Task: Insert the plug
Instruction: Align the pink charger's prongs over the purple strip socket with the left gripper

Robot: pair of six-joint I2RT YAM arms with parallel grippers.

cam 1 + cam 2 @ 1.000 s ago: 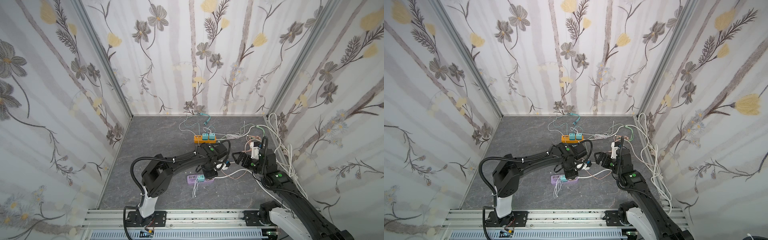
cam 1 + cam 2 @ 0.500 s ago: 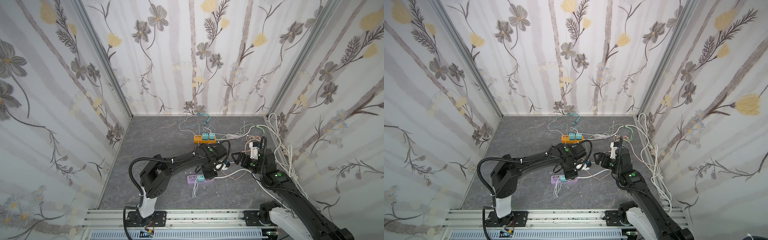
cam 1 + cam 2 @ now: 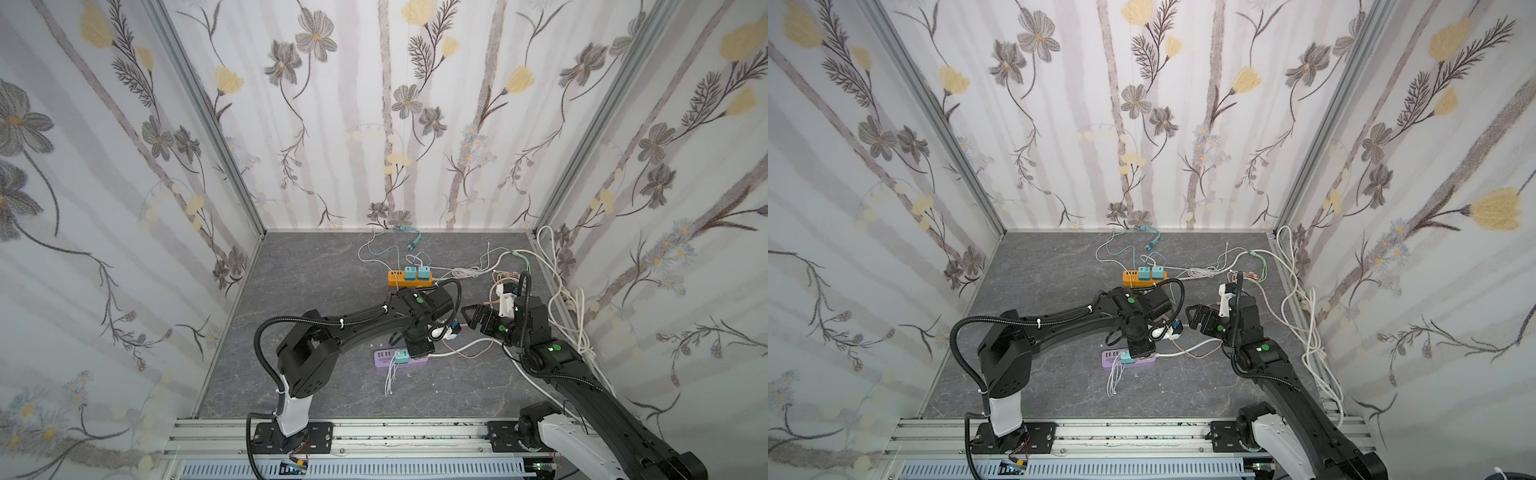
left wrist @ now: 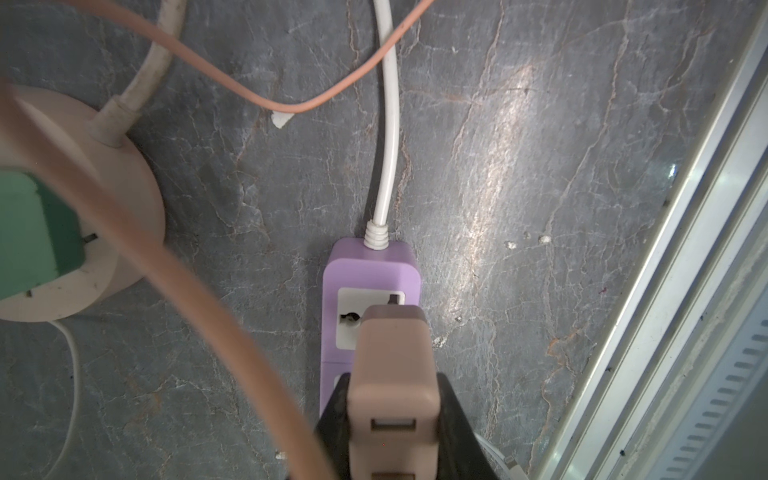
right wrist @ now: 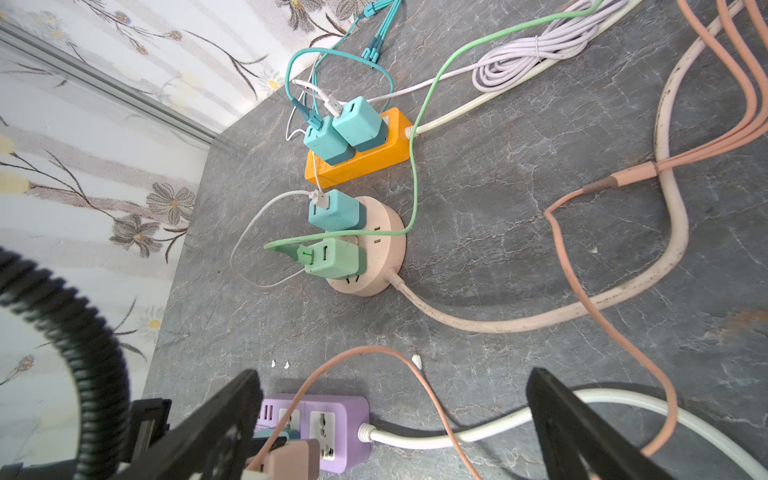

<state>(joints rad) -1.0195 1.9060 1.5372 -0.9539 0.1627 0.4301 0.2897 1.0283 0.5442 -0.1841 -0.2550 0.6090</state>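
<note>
left gripper [image 4: 394, 409]: clenched on the pink-beige charger plug [image 4: 392, 345], black fingers [image 4: 451, 415] pressed on both of its sides
plug location: held over the white socket face at the cord end of the purple power strip [image 4: 370, 270]; prongs are hidden, so seating cannot be told
plug cable: pink cable [image 4: 166, 257] is looped past the left wrist camera, blurred up close
purple power strip: laid flat at near centre of the grey marbled tabletop [image 3: 311, 291], seen in both top views [image 3: 1113, 360]; its white cord [image 4: 388, 145] is run off to the right
strip occupant: a teal charger [image 3: 401, 354] is seen seated just left of the left gripper
right gripper [image 5: 392, 374]: released, jaws spread wide, nothing between them; hung above the tabletop just right of the left gripper, apart from it [image 3: 473, 318]
round beige socket [image 5: 374, 249]: found between the two strips, loaded with a teal charger and a green charger [image 5: 332, 257]
orange power strip [image 3: 409, 279]: placed farther back at centre, two teal chargers plugged in side by side
</note>
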